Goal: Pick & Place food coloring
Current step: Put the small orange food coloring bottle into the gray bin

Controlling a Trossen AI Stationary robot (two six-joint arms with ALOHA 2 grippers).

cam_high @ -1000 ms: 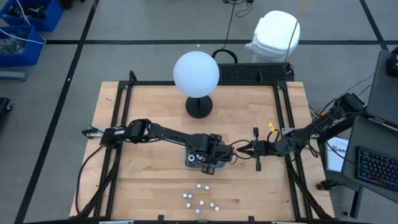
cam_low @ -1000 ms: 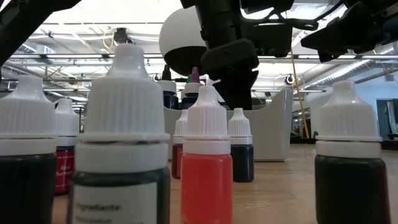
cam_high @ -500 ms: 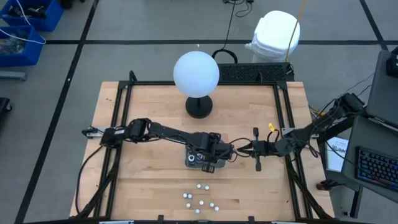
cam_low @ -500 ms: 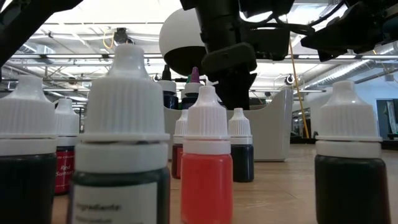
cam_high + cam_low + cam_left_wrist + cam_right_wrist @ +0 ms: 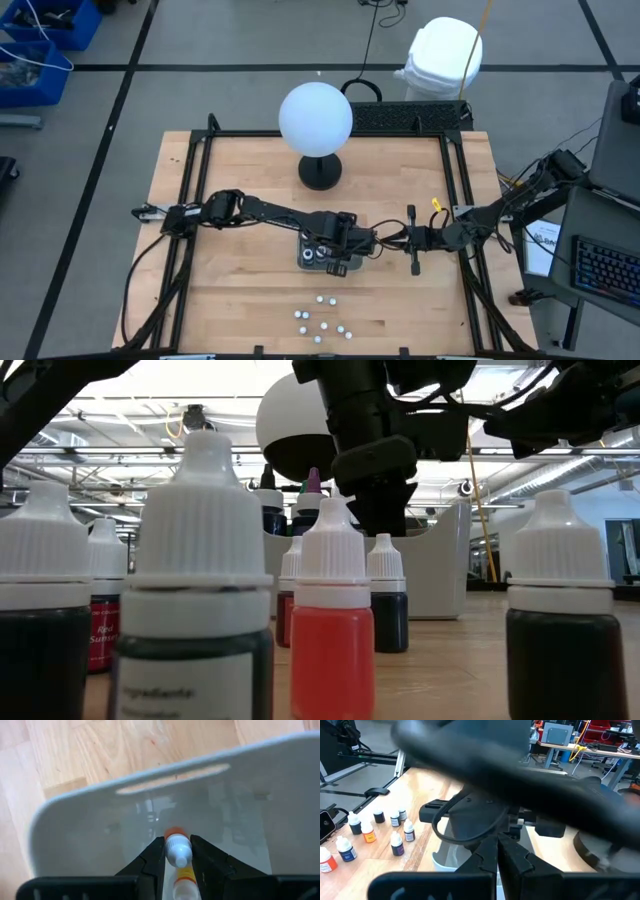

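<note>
Jaws of left gripper (image 5: 177, 856) clamped on small white-capped bottle (image 5: 178, 854), just above grey tray (image 5: 100, 825) near table centre. Right gripper (image 5: 498, 854) pressed together, empty, just beside. Other bottles (image 5: 321, 322) grouped near front edge.

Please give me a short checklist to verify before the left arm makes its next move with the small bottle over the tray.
1. Bottle held: ok. The left gripper has its jaws closed around a white-capped dropper bottle.
2. Position over tray: ok. The bottle hangs above the grey tray, inside its rim.
3. Landing spot free: cannot tell. The tray already holds some bottles, and the spot under the held one is hidden.
4. Right arm clear: ok. The right gripper, jaws shut, waits beside the tray.
5. Bottles left to move: not ok. Several white-capped bottles stand at the table's near edge.
6. White globe lamp: ok, well away from both arms.
</note>
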